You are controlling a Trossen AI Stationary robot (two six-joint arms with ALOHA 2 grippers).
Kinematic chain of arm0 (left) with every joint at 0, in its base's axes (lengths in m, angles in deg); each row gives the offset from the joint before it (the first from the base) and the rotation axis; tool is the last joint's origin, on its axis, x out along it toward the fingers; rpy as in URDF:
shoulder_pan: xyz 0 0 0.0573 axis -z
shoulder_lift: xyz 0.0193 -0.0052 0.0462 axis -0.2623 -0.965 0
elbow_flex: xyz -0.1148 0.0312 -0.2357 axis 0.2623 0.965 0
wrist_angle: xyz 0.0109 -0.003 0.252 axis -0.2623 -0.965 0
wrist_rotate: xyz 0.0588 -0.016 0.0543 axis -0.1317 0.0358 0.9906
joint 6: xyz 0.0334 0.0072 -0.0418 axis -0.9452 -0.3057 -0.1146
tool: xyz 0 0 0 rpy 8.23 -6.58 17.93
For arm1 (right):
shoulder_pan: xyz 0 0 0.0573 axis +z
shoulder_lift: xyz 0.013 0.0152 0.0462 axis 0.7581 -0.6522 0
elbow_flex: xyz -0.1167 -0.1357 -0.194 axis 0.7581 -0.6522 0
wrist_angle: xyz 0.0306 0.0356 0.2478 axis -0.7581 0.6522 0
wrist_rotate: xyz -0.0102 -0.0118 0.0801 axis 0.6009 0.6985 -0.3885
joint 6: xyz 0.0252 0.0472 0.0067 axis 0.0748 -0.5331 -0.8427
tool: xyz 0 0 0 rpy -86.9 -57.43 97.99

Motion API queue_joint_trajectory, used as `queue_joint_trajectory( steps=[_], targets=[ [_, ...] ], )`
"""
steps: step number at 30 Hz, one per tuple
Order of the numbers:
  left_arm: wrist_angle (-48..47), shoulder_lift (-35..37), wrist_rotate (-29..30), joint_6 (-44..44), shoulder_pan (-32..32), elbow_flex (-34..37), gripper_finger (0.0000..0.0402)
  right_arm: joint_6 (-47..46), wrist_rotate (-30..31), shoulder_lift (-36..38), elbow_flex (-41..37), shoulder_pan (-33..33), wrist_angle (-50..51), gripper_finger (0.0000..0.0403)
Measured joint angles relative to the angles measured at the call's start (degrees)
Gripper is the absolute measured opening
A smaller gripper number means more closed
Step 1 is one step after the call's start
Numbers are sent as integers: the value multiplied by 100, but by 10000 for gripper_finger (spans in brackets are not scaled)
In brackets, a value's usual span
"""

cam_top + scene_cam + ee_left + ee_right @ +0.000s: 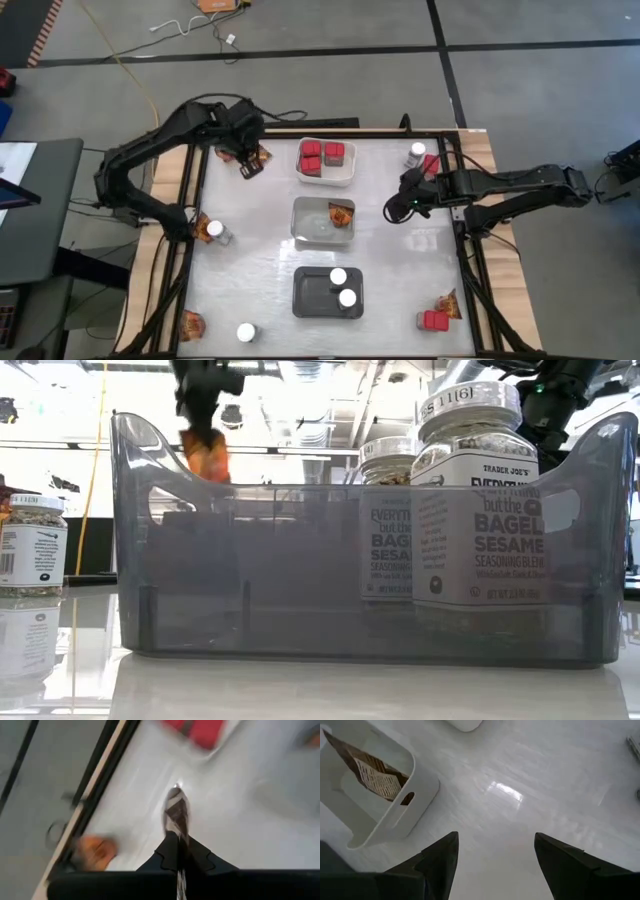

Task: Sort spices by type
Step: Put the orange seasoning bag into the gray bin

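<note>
White counter (pixel 250 250) from above: left gripper (pixel 250 165) clenched on an orange packet (pixel 262 157) at far left; low view, packet (pixel 205 455) aloft; right wrist, right gripper (pixel 495 857) spread empty beside clear tray (pixel 422 785); judged best carried level to that tray.

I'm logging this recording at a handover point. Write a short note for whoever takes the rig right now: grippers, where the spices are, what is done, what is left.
Left gripper: shut on an orange-brown packet, lifted at the table's far left corner.
Right gripper: open, empty, hovering right of the clear tray.
Done: three red boxes in the white tray; one packet in the clear tray; two jars in the dark grey tray.
Left: the held packet; loose packets at left edge, near left and near right; jars at left, near left and far right; red boxes far right and near right.
</note>
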State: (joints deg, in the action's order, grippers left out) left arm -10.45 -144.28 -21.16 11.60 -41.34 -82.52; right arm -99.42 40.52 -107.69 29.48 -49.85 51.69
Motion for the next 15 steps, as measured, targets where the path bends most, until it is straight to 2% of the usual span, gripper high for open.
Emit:
queue_joint_trajectory(
  steps=[3,9,15],
  targets=[
    [121,-77,-284,352,648,-416,0,98,0,-2,0,0,0,286],
    [849,-324,-103,674,1800,-681,0,417,0,-2,2,13,5,286],
    [1368,-878,-96,828,2312,-684,0,438,-2,-2,4,13,18,286]
  ],
)
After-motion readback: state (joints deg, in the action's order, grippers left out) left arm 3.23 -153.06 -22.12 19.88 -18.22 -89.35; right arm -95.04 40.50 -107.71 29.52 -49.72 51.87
